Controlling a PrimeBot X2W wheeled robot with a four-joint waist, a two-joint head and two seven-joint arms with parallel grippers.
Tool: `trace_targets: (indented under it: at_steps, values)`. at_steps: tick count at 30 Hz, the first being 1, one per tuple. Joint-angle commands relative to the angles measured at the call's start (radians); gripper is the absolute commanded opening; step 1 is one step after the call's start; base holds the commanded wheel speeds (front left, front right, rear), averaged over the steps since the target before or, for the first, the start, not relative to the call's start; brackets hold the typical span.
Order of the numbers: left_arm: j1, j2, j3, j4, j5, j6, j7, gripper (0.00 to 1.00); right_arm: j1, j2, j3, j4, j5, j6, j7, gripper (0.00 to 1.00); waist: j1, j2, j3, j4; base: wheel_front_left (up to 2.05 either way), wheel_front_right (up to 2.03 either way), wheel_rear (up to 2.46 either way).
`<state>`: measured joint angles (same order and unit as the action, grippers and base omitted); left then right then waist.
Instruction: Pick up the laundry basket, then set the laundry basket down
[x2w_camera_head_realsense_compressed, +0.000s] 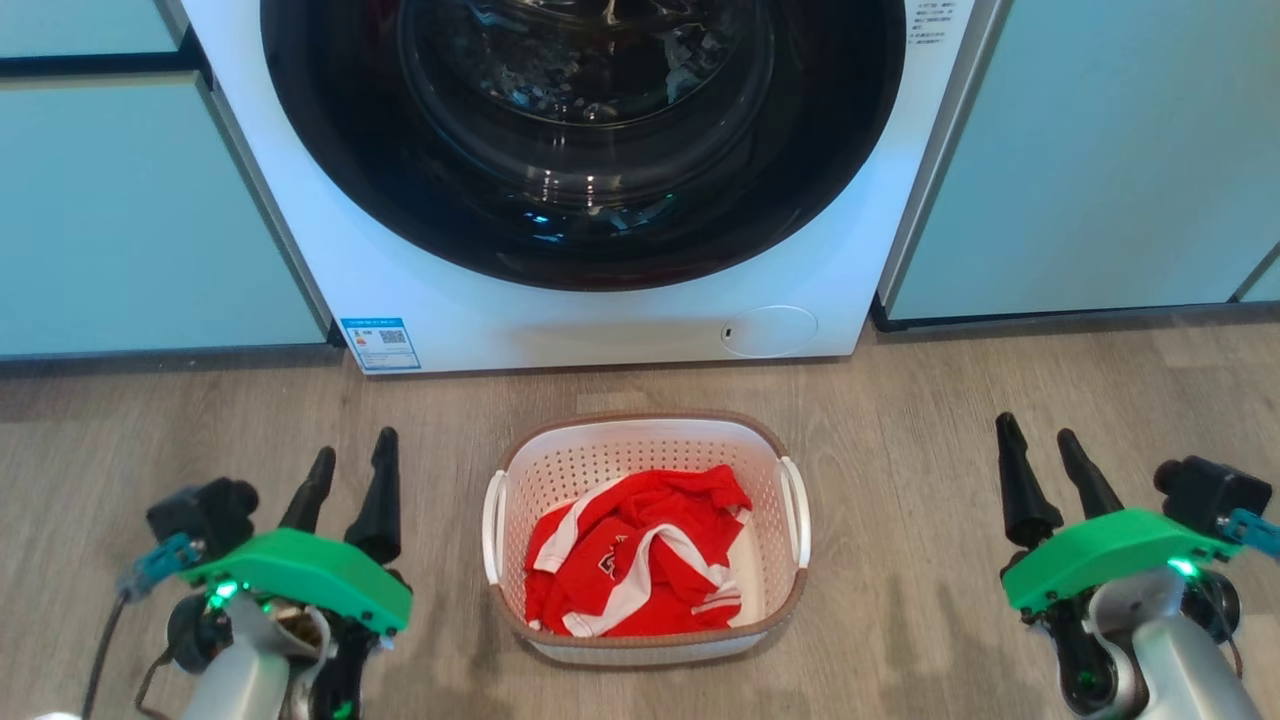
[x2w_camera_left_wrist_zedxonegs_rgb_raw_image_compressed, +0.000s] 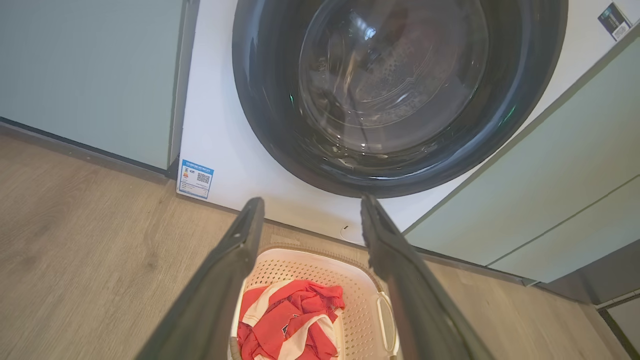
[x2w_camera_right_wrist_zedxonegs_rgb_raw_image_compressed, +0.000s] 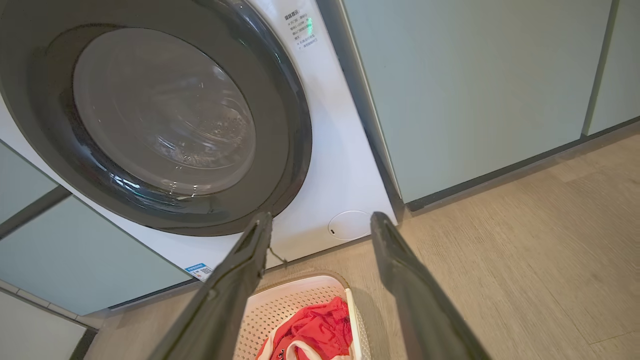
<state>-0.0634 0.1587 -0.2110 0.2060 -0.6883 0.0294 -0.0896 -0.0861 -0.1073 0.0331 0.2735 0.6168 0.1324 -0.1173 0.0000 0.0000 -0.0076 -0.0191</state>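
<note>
Laundry basket (x2w_camera_head_realsense_compressed: 640, 445) stands on the floor (x2w_camera_head_realsense_compressed: 900, 400) just before the washing machine (x2w_camera_head_realsense_compressed: 420, 300), not yet lifted, so both steps remain; the left gripper (x2w_camera_head_realsense_compressed: 356, 447) and right gripper (x2w_camera_head_realsense_compressed: 1037, 428), fingers wide and empty, touch nothing.

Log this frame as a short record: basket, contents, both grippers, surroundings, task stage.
basket: upright on the floor, in front of the washer
contents: red-and-white garment
left gripper: open, left of basket, not touching it
right gripper: open, right of basket, not touching it
washer door: appears shut
task stage: basket not yet picked up
</note>
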Motion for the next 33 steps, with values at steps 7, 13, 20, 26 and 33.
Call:
trace_targets:
  at_steps: [7,13,20,26,33]
  values:
    - [-0.057,0.033,0.003,-0.043,0.093,0.033,-0.022,1.00,-0.055,-0.023,0.033,-0.020,-0.110,-0.001,-0.035,1.00,0.0000,0.0000,0.001,-0.004,0.00,0.00,0.00]
    - [-0.054,0.039,-0.014,-0.050,0.152,0.054,-0.030,1.00,-0.061,-0.026,0.048,-0.011,-0.181,-0.001,-0.053,1.00,0.0000,0.0000,0.001,-0.004,0.00,0.00,0.00]
    - [-0.053,0.052,-0.034,-0.050,0.225,0.079,-0.041,1.00,-0.063,-0.026,0.062,0.002,-0.265,-0.001,-0.073,1.00,0.0000,0.0000,0.000,-0.004,0.00,0.00,0.00]
    - [-0.051,0.060,-0.050,-0.054,0.276,0.095,-0.053,1.00,-0.062,-0.023,0.065,0.010,-0.324,-0.001,-0.088,1.00,0.0000,0.0000,0.001,-0.006,0.00,0.00,0.00]
    - [-0.045,0.067,-0.066,-0.061,0.338,0.120,-0.069,1.00,-0.057,-0.023,0.068,0.016,-0.405,-0.002,-0.108,1.00,0.0000,0.0000,-0.003,-0.008,0.00,0.00,0.00]
